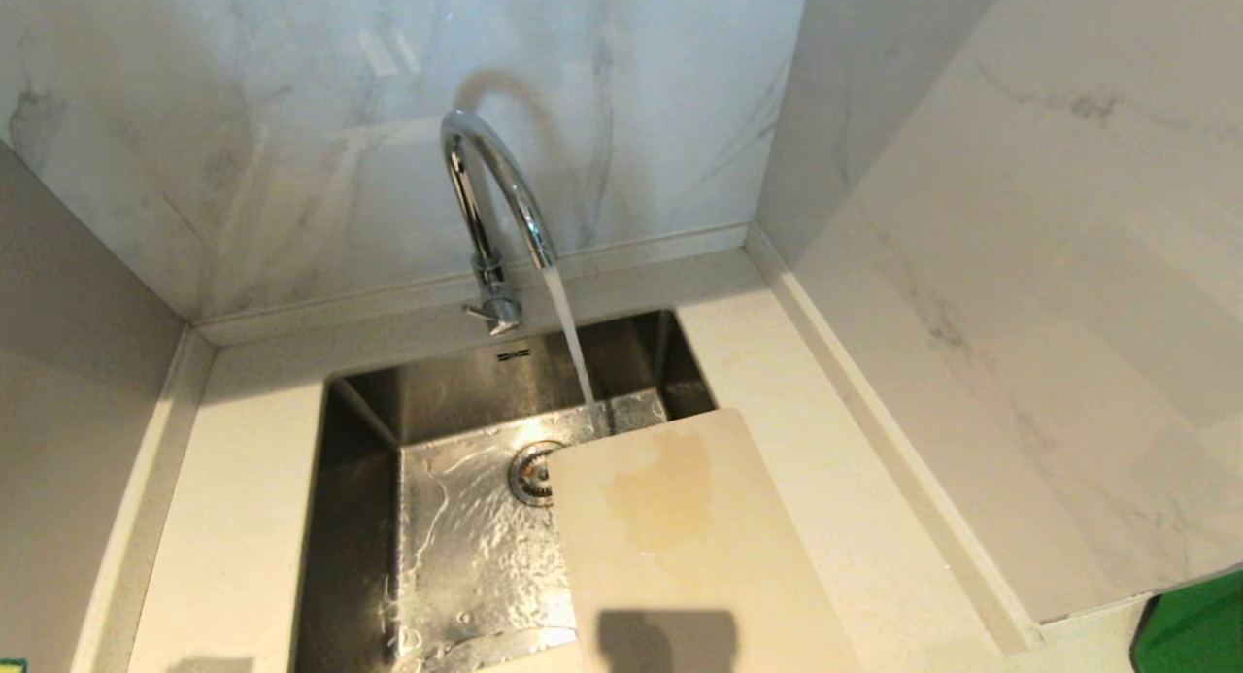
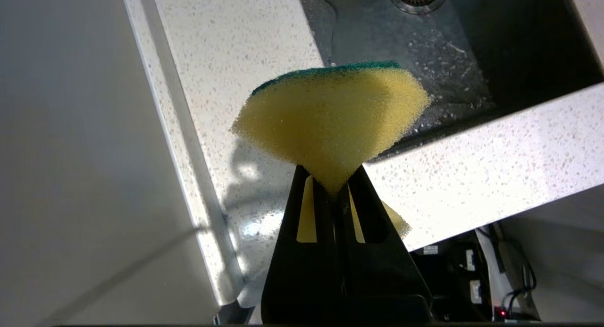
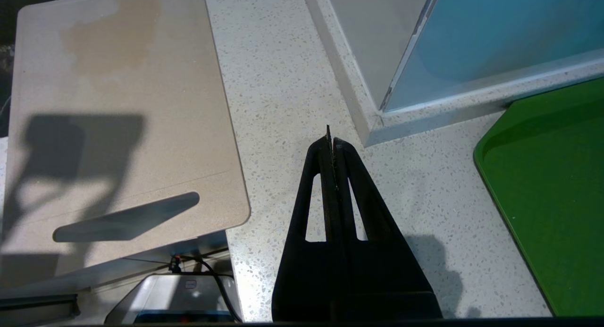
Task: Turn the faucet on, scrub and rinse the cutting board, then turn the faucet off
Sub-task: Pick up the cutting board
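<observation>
The chrome gooseneck faucet [image 1: 490,192] stands behind the steel sink [image 1: 369,518], and water runs from its spout onto the sink floor beside the cutting board's far edge. The cream cutting board [image 1: 680,547] [image 3: 118,119], tan-stained near its far end, leans over the sink's right rim, slot handle toward me. My left gripper [image 2: 336,188] is shut on a yellow-and-green sponge [image 2: 330,119], held above the counter at the sink's near left corner. My right gripper [image 3: 331,140] is shut and empty over the counter right of the board. Neither gripper shows in the head view.
Marble walls close in behind and on the right. A green tray [image 3: 552,185] lies on the counter at the far right. The drain [image 1: 529,474] sits mid-sink next to the board's corner. The counter's front edge [image 2: 495,195] runs below the sponge, with robot cabling under it.
</observation>
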### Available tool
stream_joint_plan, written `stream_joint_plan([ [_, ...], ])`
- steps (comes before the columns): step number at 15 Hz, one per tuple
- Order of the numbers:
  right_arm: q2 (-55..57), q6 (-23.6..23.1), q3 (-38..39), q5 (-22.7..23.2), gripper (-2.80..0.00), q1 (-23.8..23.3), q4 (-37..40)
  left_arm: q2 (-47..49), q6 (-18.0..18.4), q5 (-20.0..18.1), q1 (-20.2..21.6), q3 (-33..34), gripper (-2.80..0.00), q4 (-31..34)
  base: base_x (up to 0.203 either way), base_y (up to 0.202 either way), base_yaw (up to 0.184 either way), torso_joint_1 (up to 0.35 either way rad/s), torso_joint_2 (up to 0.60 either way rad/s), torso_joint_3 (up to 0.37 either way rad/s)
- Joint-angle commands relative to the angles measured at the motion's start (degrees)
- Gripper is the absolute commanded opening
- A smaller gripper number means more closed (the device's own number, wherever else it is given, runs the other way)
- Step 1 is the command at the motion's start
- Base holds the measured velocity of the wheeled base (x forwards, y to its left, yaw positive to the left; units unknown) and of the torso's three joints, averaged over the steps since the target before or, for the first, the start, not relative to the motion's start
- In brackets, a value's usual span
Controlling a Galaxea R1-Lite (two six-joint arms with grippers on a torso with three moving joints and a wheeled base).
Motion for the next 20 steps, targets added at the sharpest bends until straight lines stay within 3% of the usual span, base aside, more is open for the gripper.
stream_joint_plan([
  [1,-0.09,-0.03,0.01,0.07,-2.80,0.03,0.08,-5.75,0.13,0.03,0.00,3.90,-2.80,-1.15,0.000,0.000,0.000,0.000,0.00,0.000],
  [9,-0.09,-0.03,0.01,0.01,-2.80,-0.06,0.02,-13.62,0.24,1.64,0.00,11.17,-2.80,-5.07,0.000,0.000,0.000,0.000,0.00,0.000],
  [20,-0.09,-0.03,0.01,0.03,-2.80,-0.03,0.04,-28.60,1.32,1.35,0.87,11.29,-2.80,-5.16,0.000,0.000,0.000,0.000,0.00,0.000],
])
